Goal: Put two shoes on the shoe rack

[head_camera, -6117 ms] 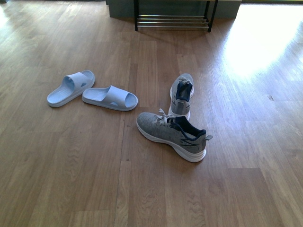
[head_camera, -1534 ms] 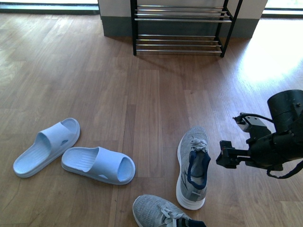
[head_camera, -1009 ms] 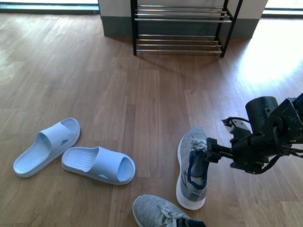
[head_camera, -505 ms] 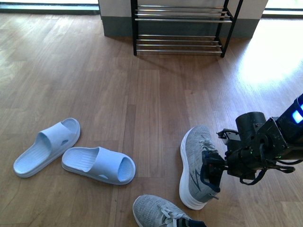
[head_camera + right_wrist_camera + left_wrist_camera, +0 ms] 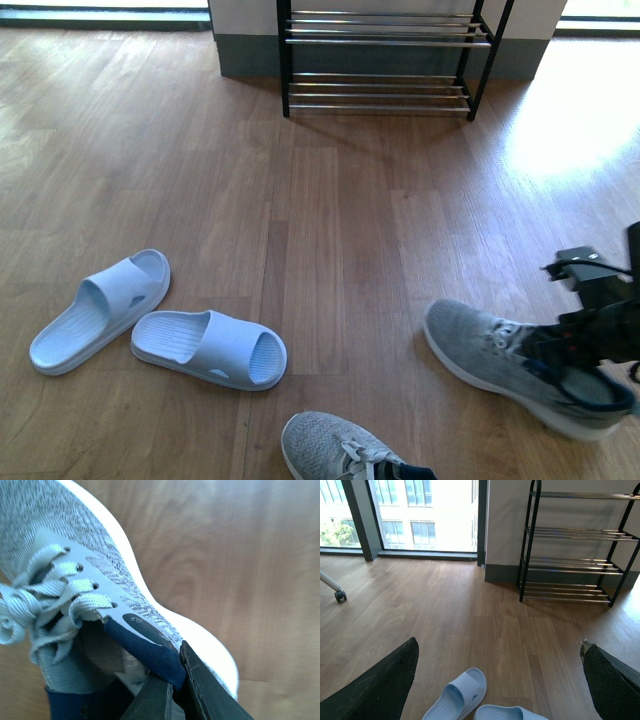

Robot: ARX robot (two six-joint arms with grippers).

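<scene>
My right gripper is shut on the navy collar of a grey sneaker, which lies turned sideways at the right of the floor, toe pointing left. In the right wrist view the black fingers pinch the sneaker's navy lining beside the white sole. The second grey sneaker shows its toe and laces at the bottom edge. Two pale-blue slides lie on the left. The shoe rack stands at the far wall. My left gripper is open, with the slides and the rack ahead.
Wood floor all round, with a bright sunlit patch to the right of the rack. A grey wall base runs behind the rack. A castor wheel and tall windows show in the left wrist view.
My right gripper closed on the upright sneaker's collar and dragged it right, swinging it from pointing away to lying sideways. The slides and the other sneaker stayed put.
</scene>
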